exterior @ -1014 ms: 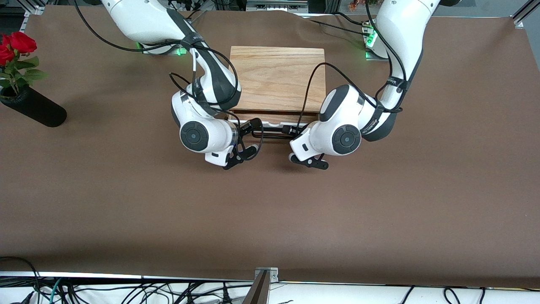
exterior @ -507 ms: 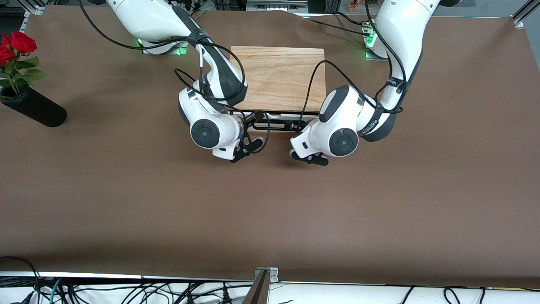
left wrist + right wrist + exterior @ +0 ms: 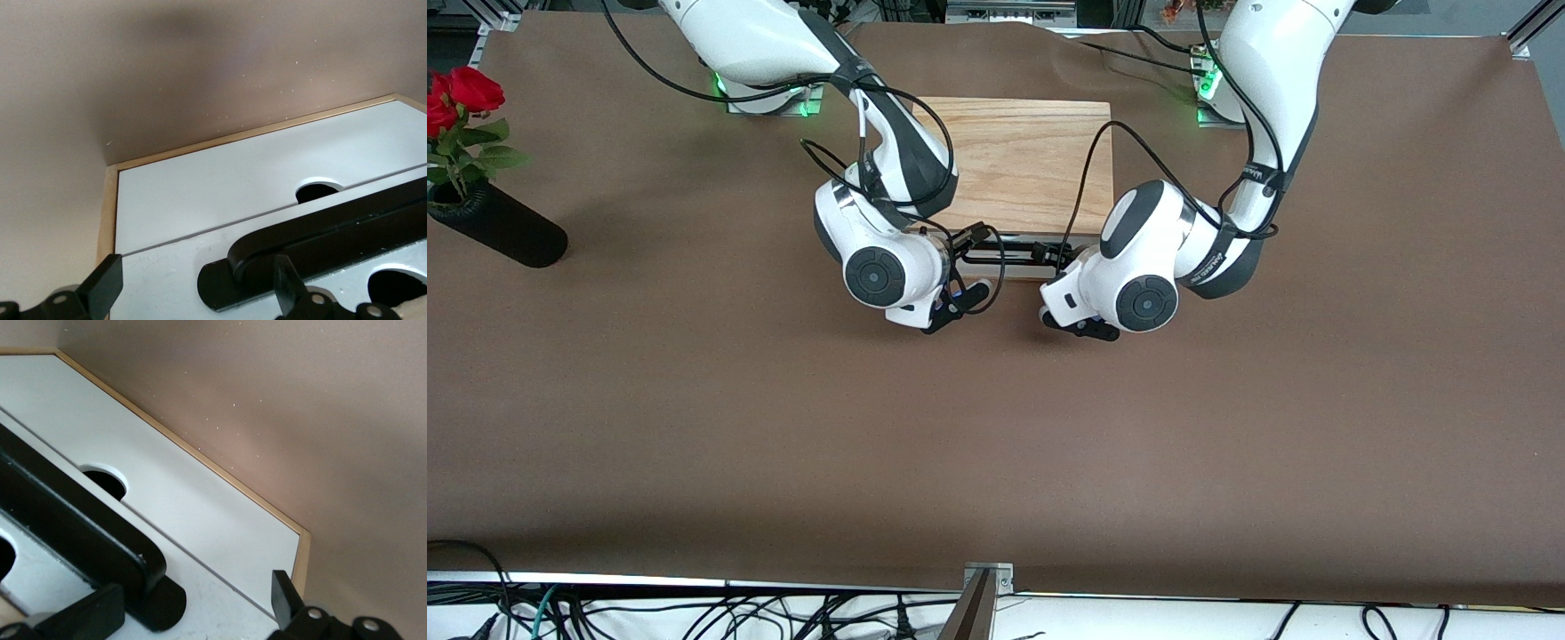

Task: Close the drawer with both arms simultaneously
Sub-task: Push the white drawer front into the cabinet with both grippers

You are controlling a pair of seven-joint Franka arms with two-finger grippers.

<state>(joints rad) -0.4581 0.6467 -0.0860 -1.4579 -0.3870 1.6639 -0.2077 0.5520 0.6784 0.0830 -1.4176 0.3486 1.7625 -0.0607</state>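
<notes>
The light oak box [image 3: 1018, 160] stands between the two arms' bases. The drawer [image 3: 1021, 238] shows only as a thin white strip under the box's front edge, and its black bar handle [image 3: 1009, 257] sticks out. My right gripper [image 3: 971, 241] is at the handle's end toward the right arm, and my left gripper [image 3: 1048, 254] is at the other end. In the left wrist view the open gripper [image 3: 197, 293] straddles the handle's foot [image 3: 230, 287] against the white front [image 3: 160, 273]. In the right wrist view the open gripper [image 3: 187, 607] does the same by the handle [image 3: 80, 520] on the white front [image 3: 227, 600].
A second white panel [image 3: 220, 180] with a half-round notch sits flush beside the drawer front. A black vase with red roses [image 3: 498, 233] lies at the right arm's end of the table. Brown cloth [image 3: 996, 444] covers the table nearer the front camera.
Both grippers have moved toward the box with the handle between their fingers. The drawer has slid in, and its light wood inside no longer shows.
</notes>
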